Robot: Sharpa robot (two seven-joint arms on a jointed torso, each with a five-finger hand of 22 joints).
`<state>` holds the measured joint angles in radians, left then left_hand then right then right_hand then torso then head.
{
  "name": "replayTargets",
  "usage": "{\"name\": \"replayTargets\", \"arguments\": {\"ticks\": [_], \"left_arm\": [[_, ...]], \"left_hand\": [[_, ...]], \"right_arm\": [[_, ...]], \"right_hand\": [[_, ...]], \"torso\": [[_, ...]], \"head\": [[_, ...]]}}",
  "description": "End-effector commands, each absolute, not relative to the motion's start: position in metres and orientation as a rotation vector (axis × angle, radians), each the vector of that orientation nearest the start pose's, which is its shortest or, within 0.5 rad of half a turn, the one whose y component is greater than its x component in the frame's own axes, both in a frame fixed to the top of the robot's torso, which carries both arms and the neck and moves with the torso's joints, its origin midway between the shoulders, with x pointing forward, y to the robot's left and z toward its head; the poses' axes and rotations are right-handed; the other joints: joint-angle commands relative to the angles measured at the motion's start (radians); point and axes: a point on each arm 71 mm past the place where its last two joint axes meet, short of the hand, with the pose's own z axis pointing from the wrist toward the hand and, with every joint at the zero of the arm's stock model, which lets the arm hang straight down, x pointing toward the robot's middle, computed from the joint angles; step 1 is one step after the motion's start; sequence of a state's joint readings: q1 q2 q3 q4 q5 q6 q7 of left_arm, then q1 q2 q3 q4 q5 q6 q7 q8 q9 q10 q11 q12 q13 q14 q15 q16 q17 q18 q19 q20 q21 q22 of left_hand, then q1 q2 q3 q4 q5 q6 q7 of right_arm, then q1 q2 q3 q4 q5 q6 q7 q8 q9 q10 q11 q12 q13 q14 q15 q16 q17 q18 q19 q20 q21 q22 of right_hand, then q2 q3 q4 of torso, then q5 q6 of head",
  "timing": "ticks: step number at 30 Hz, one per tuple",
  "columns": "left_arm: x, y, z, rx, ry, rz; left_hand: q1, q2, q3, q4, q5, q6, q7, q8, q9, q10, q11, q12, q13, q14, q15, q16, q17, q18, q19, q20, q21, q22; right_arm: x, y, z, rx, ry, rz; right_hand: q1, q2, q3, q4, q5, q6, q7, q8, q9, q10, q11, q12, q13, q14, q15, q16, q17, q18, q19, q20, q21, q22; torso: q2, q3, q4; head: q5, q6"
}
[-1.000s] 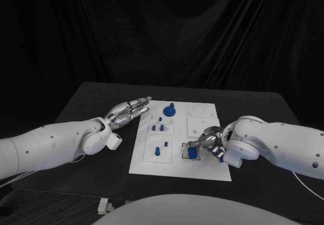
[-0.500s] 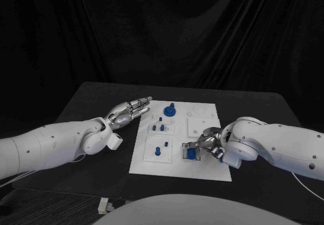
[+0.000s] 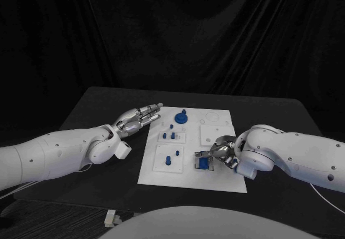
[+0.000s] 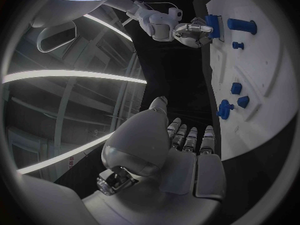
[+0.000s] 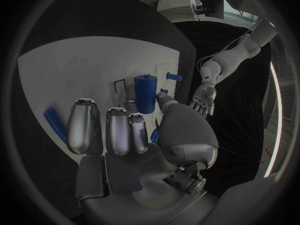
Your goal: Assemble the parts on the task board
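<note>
Surface: a black surface (image 3: 93, 107) carries the white task board (image 3: 223, 181) at its middle.
Left hand: the left hand (image 3: 136, 118) hovers beside the board's left edge, fingers stretched out together, holding nothing.
Right hand: the right hand (image 3: 219, 155) hovers over the board's near right part, fingers curled beside a blue cylinder (image 5: 145, 92); I cannot tell whether it grips it.
Parts: other blue parts (image 3: 180, 117) stand farther back and left on the board.

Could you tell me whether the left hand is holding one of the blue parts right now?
No, the left hand hovers at the task board's edge with fingers extended and nothing in them.
</note>
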<state>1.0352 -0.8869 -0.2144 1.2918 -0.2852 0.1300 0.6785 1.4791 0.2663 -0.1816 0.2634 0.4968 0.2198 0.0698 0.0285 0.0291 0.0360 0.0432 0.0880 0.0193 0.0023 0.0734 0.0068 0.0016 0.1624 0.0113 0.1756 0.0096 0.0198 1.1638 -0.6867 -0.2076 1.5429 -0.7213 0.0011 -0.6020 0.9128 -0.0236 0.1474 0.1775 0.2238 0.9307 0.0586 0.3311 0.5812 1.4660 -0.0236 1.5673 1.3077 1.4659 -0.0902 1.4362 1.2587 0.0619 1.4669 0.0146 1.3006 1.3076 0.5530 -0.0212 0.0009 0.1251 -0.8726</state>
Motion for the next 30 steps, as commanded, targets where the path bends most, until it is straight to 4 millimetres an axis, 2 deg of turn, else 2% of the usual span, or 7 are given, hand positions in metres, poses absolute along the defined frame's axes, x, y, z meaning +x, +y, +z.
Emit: {"name": "replayTargets", "arguments": {"ticks": [1,6,16,22,25,28,30], "left_arm": [[0.438,0.277,-0.305,-0.835,1.673,-1.721],[0.438,0.277,-0.306,-0.837,1.675,-1.721],[0.437,0.277,-0.307,-0.84,1.68,-1.722],[0.437,0.278,-0.308,-0.843,1.684,-1.72],[0.436,0.278,-0.308,-0.844,1.685,-1.72],[0.436,0.278,-0.308,-0.845,1.685,-1.719],[0.436,0.279,-0.309,-0.846,1.685,-1.717]], "left_hand": [[0.002,0.007,0.007,0.0,0.006,0.0,0.003,0.004,0.001,0.0,0.005,0.001,0.0,-0.002,0.007,-0.007,-0.002,0.011,0.001,0.006,0.0,0.001],[0.002,0.008,0.008,0.0,0.006,0.0,0.004,0.004,0.001,0.0,0.005,0.001,0.0,-0.002,0.01,-0.007,-0.002,0.01,0.001,0.008,0.0,0.0],[0.002,0.008,0.008,0.0,0.006,0.0,0.004,0.004,0.001,0.0,0.005,0.001,0.0,-0.002,0.01,-0.007,-0.002,0.01,0.001,0.008,0.0,0.0],[0.002,0.008,0.009,0.001,0.006,0.001,0.004,0.004,0.001,-0.001,0.004,0.0,0.0,-0.002,0.013,-0.007,-0.002,0.009,0.001,0.01,0.0,0.001],[0.002,0.009,0.009,0.001,0.006,0.006,0.006,0.005,0.002,-0.001,0.004,0.0,0.0,-0.002,0.014,-0.007,-0.002,0.008,0.001,0.01,0.0,0.001],[0.002,0.009,0.009,0.001,0.006,0.006,0.006,0.005,0.002,-0.001,0.004,0.0,0.0,-0.002,0.014,-0.007,-0.002,0.008,0.001,0.01,0.0,0.001],[0.002,0.009,0.01,0.001,0.006,0.007,0.007,0.005,0.002,-0.001,0.004,0.001,0.0,-0.002,0.015,-0.007,-0.002,0.008,0.001,0.011,0.0,0.001]], "right_arm": [[0.415,-0.141,-0.302,0.431,2.642,0.52],[0.414,-0.14,-0.301,0.431,2.641,0.522],[0.414,-0.14,-0.301,0.432,2.636,0.528],[0.415,-0.142,-0.301,0.444,2.625,0.531],[0.415,-0.144,-0.3,0.461,2.615,0.536],[0.414,-0.147,-0.299,0.491,2.598,0.547],[0.413,-0.15,-0.297,0.511,2.585,0.558]], "right_hand": [[0.001,-0.005,-0.008,-0.002,-0.016,-0.007,0.002,-0.004,-0.001,0.105,0.005,0.004,0.263,0.053,0.005,-0.006,-0.002,0.001,0.022,0.008,-0.007,0.178],[0.003,-0.005,-0.016,-0.003,-0.033,-0.013,0.003,-0.002,-0.001,0.105,0.006,0.004,0.263,0.053,0.006,-0.006,-0.004,0.001,0.022,0.009,-0.009,0.178],[-0.007,-0.006,-0.052,0.008,-0.095,-0.034,0.004,0.022,0.012,0.105,0.007,0.004,0.263,0.052,0.006,-0.008,-0.009,0.002,0.021,0.009,-0.013,0.177],[-0.041,0.002,-0.095,0.048,-0.143,-0.048,0.003,0.046,0.021,0.105,0.006,0.004,0.263,0.051,0.006,-0.01,-0.016,0.003,0.021,0.009,-0.019,0.176],[-0.05,0.001,-0.117,0.063,-0.133,-0.052,0.003,0.054,0.023,0.105,0.006,0.004,0.263,0.051,0.006,-0.01,-0.016,0.004,0.02,0.009,-0.021,0.175],[-0.063,0.002,-0.152,0.09,-0.149,-0.057,0.002,0.064,0.025,0.105,0.006,0.004,0.263,0.051,0.006,-0.011,-0.02,0.005,0.019,0.009,-0.027,0.173],[-0.075,0.001,-0.18,0.108,-0.135,-0.06,0.002,0.07,0.026,0.105,0.005,0.004,0.263,0.051,0.005,-0.011,-0.02,0.005,0.019,0.008,-0.029,0.173]], "torso": [[0.0,0.0,0.0004],[0.0,-0.0001,0.0001],[0.0,-0.0001,0.0001],[0.0,0.0,0.0003],[0.0,0.0,0.0004],[0.0,0.0001,0.0002],[0.0,0.0002,0.0001]], "head": [[-0.001,0.0],[0.0,0.0],[0.002,0.0],[0.003,0.0],[0.003,0.0],[0.006,0.0],[0.007,0.0]]}}
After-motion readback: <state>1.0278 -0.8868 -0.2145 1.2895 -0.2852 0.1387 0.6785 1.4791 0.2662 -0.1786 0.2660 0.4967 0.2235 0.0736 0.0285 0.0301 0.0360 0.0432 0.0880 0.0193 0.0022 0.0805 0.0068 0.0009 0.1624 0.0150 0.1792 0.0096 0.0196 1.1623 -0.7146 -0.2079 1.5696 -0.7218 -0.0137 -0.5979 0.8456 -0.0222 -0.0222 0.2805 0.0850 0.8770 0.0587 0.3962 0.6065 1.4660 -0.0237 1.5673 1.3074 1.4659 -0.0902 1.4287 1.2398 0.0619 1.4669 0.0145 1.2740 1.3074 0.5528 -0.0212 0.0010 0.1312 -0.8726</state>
